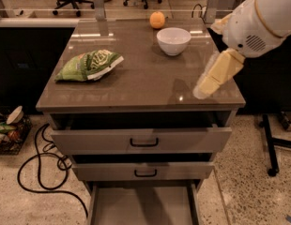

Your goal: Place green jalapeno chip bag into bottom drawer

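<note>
The green jalapeno chip bag (89, 64) lies flat on the left side of the brown counter top (145, 83), its white edge facing right. The bottom drawer (141, 205) is pulled out below the counter front, and its pale grey floor is bare. My gripper (204, 89) hangs on the white arm over the right front part of the counter, well to the right of the bag and not touching it. It holds nothing that I can see.
A white bowl (173, 40) and an orange fruit (157, 19) stand at the back of the counter. The two upper drawers (141, 142) with black handles are slightly ajar. Black cables (40, 172) and a basket of litter (7, 130) lie at floor left. A black stand foot (270, 146) is at the right.
</note>
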Available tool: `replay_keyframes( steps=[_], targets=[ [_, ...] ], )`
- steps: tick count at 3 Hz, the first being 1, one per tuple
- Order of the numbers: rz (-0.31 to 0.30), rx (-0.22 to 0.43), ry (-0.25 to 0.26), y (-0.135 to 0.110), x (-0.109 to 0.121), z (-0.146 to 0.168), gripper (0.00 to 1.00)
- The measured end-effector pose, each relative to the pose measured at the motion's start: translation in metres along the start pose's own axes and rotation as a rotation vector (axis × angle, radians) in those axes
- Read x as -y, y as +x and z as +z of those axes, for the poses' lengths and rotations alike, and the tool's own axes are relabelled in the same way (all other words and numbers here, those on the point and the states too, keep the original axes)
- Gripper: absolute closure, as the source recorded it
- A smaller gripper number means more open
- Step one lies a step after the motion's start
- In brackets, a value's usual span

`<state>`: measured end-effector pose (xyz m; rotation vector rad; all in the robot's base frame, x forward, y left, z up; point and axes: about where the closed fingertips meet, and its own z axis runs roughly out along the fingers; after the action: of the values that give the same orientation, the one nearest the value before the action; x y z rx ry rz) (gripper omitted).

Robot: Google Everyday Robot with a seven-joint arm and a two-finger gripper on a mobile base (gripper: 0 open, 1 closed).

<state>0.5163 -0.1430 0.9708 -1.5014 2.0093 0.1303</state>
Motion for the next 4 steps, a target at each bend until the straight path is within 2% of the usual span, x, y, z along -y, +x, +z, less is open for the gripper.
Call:
replay_keyframes(
  steps=[1,2,3,4],
  targets=[
    [0.027,0.191,0.029,-0.053,0.017,0.034,0.0],
    [0.024,0.325,0.105,-0.102,0.034,0.05,0.0],
    [0.03,0.365,0.179,-0.112,0.052,0.042,0.0],
    [0.03,0.365,0.179,-0.113,0.051,0.042,0.0]
  ],
)
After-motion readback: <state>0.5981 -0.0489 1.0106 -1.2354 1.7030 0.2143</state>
